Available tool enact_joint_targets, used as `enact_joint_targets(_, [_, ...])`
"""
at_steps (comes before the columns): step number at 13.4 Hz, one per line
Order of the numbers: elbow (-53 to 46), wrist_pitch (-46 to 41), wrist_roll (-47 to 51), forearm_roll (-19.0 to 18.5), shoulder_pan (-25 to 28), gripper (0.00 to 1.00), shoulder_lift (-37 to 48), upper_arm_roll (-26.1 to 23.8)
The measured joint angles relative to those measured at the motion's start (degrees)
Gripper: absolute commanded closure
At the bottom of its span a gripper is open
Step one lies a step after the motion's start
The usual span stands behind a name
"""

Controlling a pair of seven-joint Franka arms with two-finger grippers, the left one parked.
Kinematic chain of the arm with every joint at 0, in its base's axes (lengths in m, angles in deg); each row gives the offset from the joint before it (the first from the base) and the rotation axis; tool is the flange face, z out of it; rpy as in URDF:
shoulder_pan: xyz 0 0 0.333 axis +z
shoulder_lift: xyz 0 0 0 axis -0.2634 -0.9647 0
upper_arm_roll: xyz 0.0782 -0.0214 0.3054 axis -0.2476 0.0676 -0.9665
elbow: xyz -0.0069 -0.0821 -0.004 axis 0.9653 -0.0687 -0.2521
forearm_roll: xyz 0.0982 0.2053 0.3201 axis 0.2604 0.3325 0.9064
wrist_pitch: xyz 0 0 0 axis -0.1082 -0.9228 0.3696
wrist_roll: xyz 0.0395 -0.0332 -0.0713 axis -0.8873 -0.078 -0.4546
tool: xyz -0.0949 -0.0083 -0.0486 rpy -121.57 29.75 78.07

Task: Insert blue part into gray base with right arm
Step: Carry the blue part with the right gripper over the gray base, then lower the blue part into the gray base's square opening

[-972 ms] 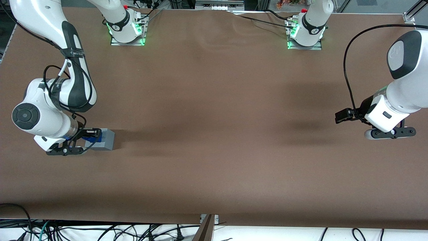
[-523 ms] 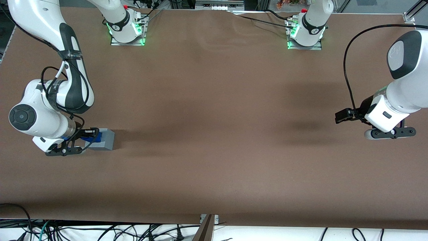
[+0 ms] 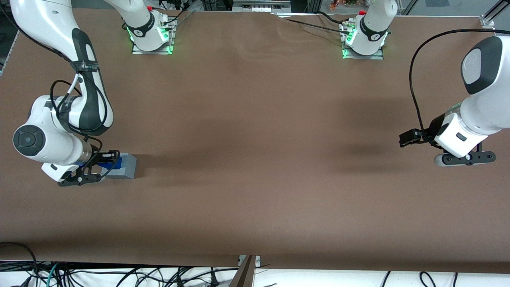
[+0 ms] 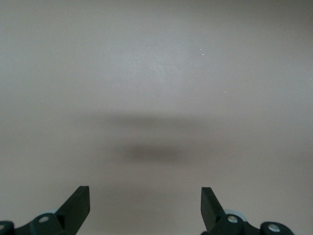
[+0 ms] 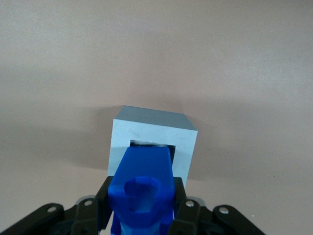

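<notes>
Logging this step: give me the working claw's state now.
Right arm's claw: closed on the blue part, held over the gray base, its tip at the recess.

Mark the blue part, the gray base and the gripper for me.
blue part [image 5: 144, 183]: right wrist view, its upper face.
gray base [image 5: 155, 133]: right wrist view, top rim above the recess.
gripper [image 5: 143, 211]: right wrist view, midway between the fingertips, shut on the blue part.

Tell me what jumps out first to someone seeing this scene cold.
The bright blue part, clamped in the right arm's gripper, stands out first against the brown table. It sits directly above the gray base, its tip at the square recess in the base's top. All this is at the working arm's end of the table.
</notes>
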Motion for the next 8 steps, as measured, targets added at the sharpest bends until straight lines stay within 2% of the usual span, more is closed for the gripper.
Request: enact_joint_targets(8, [0.01, -0.03, 0.00, 0.47, -0.15, 0.77, 0.01, 0.03])
